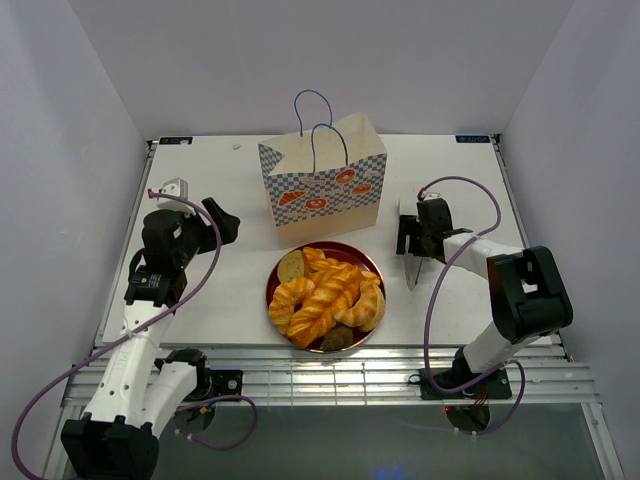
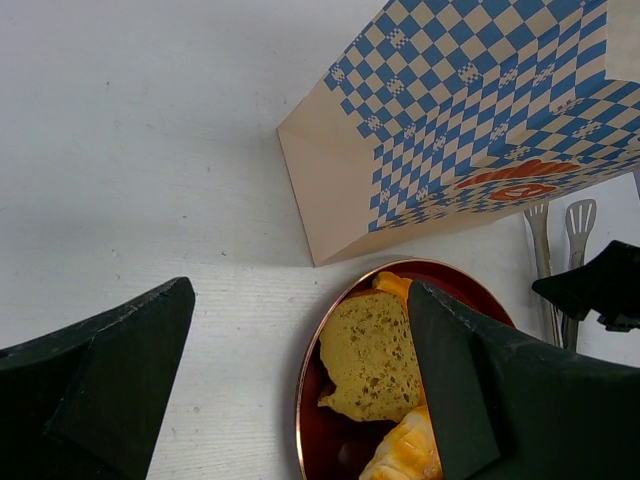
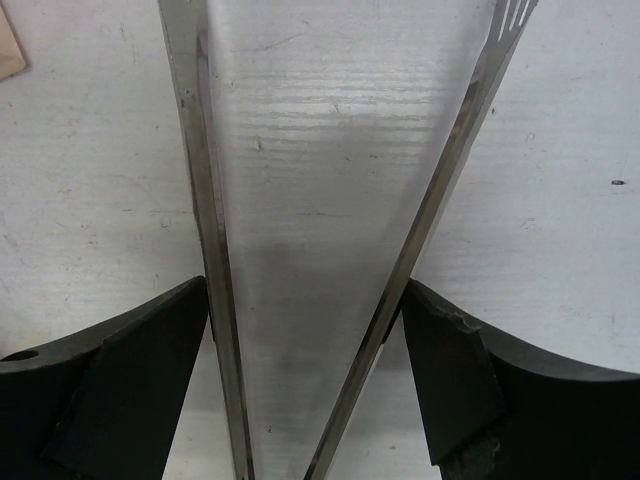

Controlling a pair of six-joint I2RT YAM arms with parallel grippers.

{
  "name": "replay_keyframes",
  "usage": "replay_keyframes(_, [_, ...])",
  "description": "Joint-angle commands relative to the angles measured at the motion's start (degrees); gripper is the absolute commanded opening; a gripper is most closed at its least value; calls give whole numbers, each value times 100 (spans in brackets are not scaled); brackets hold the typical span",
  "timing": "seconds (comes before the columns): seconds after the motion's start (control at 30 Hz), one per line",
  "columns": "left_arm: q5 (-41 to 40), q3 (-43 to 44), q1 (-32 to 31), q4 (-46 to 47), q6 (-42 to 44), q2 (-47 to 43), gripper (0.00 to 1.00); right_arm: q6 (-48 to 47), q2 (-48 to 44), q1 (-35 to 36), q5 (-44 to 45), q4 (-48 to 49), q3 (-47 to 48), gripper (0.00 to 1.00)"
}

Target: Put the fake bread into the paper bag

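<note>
The fake bread [image 1: 327,297] is piled on a round red plate [image 1: 270,290]: braided twists, croissants and a round tan slice [image 1: 292,265]. The slice also shows in the left wrist view [image 2: 372,355]. The paper bag [image 1: 325,190] stands upright and open just behind the plate, its checkered band facing me [image 2: 470,110]. My left gripper [image 1: 222,222] is open and empty above the table, left of the plate and bag [image 2: 300,290]. My right gripper [image 1: 408,238] is to the right of the bag, closed on the two arms of metal tongs [image 3: 200,200].
The tongs [image 1: 411,272] point toward the far edge, tips on the table right of the bag; they also show in the left wrist view [image 2: 560,240]. A dark brown piece [image 1: 337,338] lies at the plate's near rim. White walls enclose the table.
</note>
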Motion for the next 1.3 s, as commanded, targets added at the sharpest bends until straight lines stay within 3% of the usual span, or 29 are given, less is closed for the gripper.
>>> replay_keyframes(0.0, [75, 161, -17, 81, 12, -33, 98, 79, 117, 29, 169, 150, 82, 83])
replay_keyframes(0.57, [93, 160, -96, 90, 21, -51, 98, 544, 162, 82, 283, -175, 135, 74])
replay_keyframes(0.7, [93, 160, -131, 90, 21, -51, 98, 650, 170, 143, 239, -184, 135, 84])
replay_keyframes(0.87, [93, 160, -149, 90, 21, -68, 98, 729, 249, 249, 345, -290, 152, 85])
replay_keyframes(1.27, [93, 152, -245, 99, 30, -51, 98, 1238, 381, 302, 688, -457, 179, 75])
